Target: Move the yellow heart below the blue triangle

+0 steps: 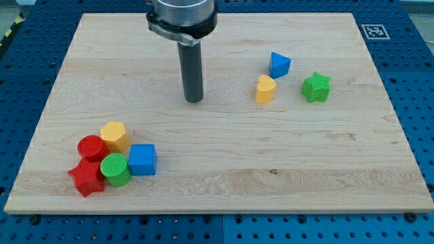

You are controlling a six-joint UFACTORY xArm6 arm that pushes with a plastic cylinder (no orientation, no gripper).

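Observation:
The yellow heart [265, 89] lies on the wooden board at the view's upper right. The blue triangle [279, 64] sits just above it and slightly to its right, close to it. My tip [194, 100] rests on the board about a hundred pixels to the left of the yellow heart, apart from every block. The rod rises straight up from it to the arm's dark collar at the view's top.
A green star [317, 87] lies right of the yellow heart. At the lower left a cluster holds a yellow hexagon [115, 135], a red cylinder [91, 148], a red star [87, 177], a green cylinder [116, 169] and a blue cube [143, 160].

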